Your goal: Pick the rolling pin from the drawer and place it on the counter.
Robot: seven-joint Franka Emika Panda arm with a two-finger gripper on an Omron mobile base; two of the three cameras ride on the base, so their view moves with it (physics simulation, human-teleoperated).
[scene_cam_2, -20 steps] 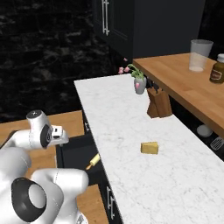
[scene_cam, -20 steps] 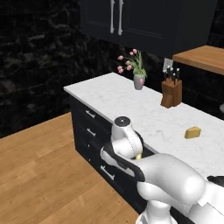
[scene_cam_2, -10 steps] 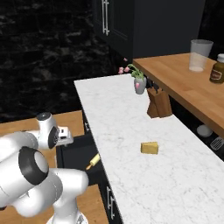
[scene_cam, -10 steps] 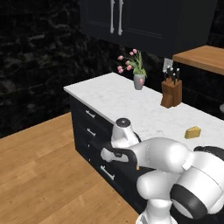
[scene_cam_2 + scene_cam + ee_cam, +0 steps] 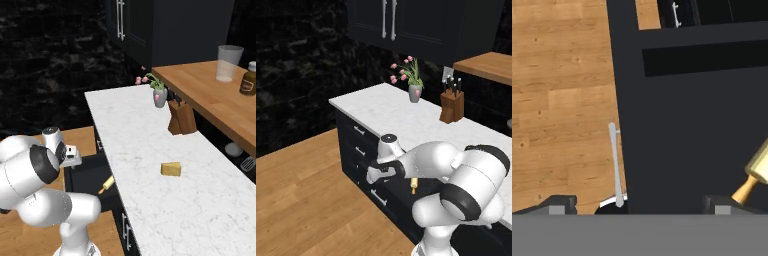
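My arm has swung lower over the open drawer (image 5: 682,130) in the past second. My gripper (image 5: 639,202), at the bottom of the hand view, is spread fully wide and empty. The rolling pin (image 5: 758,172) lies in the drawer at lower right; I judge I must shift toward it.
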